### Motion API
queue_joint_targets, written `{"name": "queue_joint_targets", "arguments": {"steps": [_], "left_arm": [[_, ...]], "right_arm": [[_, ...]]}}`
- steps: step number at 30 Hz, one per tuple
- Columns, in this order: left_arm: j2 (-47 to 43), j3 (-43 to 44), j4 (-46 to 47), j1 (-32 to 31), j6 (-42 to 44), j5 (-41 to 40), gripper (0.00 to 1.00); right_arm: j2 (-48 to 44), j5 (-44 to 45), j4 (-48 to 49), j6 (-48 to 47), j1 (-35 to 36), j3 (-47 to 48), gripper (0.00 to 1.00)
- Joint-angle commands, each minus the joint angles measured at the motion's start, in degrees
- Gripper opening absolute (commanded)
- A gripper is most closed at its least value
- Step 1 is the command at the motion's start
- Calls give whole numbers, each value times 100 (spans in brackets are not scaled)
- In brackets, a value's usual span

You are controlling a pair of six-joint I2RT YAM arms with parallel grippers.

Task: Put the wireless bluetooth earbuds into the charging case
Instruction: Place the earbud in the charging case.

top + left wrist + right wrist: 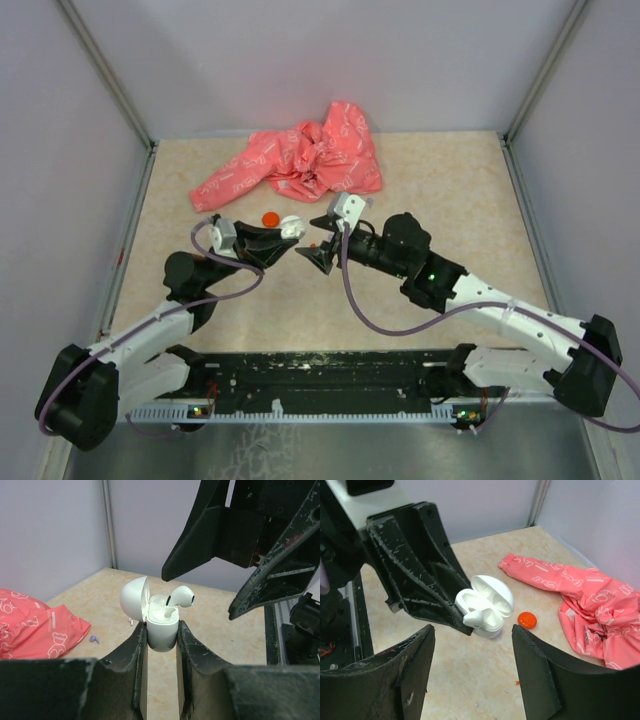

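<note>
The charging case (161,630) is white and egg-shaped, with its lid hinged open. My left gripper (161,639) is shut on its lower half and holds it above the table; it also shows in the top view (290,226). A white earbud (180,596) lies tilted in one socket, sticking out over the rim. The other socket looks empty. In the right wrist view the case (492,602) and earbud (477,617) sit just beyond my right gripper (472,632), which is open, empty and close to the case. No red earbuds show.
A small red-orange disc (527,619) lies on the table beside the case, also in the top view (270,217). A crumpled pink printed cloth (300,160) lies at the back. A tiny lavender earbud (94,639) lies near the cloth (35,625). A red speck (517,682) is on the table.
</note>
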Motion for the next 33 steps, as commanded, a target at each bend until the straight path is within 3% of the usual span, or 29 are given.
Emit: {"name": "queue_joint_targets", "arguments": {"steps": [1, 7, 23, 33], "left_arm": [[-91, 56, 105, 7, 138, -49, 0], [-69, 88, 87, 10, 124, 14, 0], [-76, 113, 96, 5, 120, 159, 0], [-59, 149, 98, 1, 135, 468, 0]], "right_arm": [[-132, 684, -257, 457, 27, 538, 65], [82, 614, -383, 837, 26, 833, 75], [314, 1621, -929, 781, -10, 944, 76], [133, 1000, -1155, 724, -469, 886, 77]]}}
